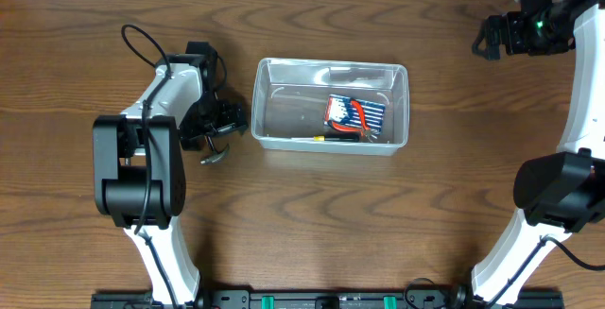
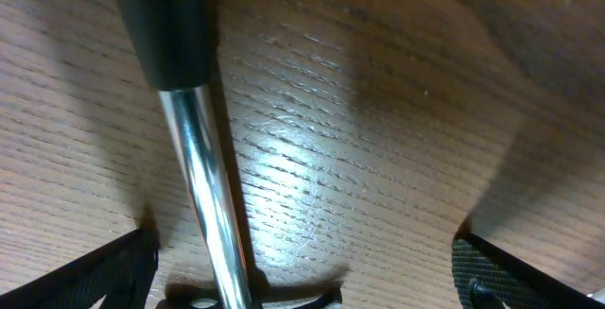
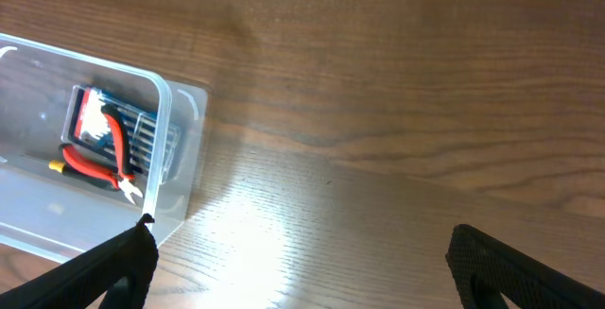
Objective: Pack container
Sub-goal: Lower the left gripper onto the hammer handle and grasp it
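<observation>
Sitting at the middle of the brown wood-grain surface [image 1: 76, 25], the clear rectangular plastic container [image 1: 331, 62] [image 3: 176, 125] holds red-handled pliers [image 1: 348, 120] [image 3: 99, 148] and a blue-and-white striped packet [image 1: 374, 112] in its right half. The left gripper [image 1: 219, 137] [image 2: 302, 252], lowered just left of the container, has its fingers spread on either side of the shiny metal shaft of a black-handled tool [image 1: 216, 155] [image 2: 203, 177] lying on the surface. The right gripper [image 1: 484, 42] [image 3: 301, 238], also spread and holding nothing, hovers over bare wood well apart from the container, to its far right.
</observation>
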Motion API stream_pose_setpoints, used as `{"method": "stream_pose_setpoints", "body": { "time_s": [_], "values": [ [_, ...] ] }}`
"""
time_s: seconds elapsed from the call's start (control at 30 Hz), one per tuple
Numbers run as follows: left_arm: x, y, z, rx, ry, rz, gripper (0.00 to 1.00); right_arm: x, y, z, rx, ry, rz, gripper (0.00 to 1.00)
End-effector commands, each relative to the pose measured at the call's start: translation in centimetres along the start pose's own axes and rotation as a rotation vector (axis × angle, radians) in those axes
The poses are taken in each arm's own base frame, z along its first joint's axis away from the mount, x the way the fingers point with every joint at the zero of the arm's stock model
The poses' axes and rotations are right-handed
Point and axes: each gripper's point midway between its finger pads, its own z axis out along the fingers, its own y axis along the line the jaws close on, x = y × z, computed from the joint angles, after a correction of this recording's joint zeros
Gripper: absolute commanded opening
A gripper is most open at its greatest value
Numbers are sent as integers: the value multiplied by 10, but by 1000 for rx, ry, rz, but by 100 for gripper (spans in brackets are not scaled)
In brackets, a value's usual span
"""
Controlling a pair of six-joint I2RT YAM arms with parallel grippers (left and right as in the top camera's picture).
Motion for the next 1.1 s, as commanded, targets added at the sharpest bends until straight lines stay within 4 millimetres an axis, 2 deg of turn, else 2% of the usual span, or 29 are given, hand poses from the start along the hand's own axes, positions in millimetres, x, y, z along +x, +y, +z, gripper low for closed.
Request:
{"method": "stream_pose_setpoints", "body": {
  "time_s": [0.0,0.23,0.83,0.93,1.07],
  "values": [
    [19,14,31,-31,107,-58,98,1,-3,5,-3,13,-4,99],
    [19,23,30,-32,120,-80,98,3,-6,5,16,23,-2,99],
    [21,29,34,-59,118,-79,97,4,-6,5,16,24,-2,99],
    [22,31,33,-62,125,-81,95,4,-6,5,16,24,-2,99],
    [24,31,33,-64,131,-82,86,3,-6,5,16,24,-3,99]
  ]
}}
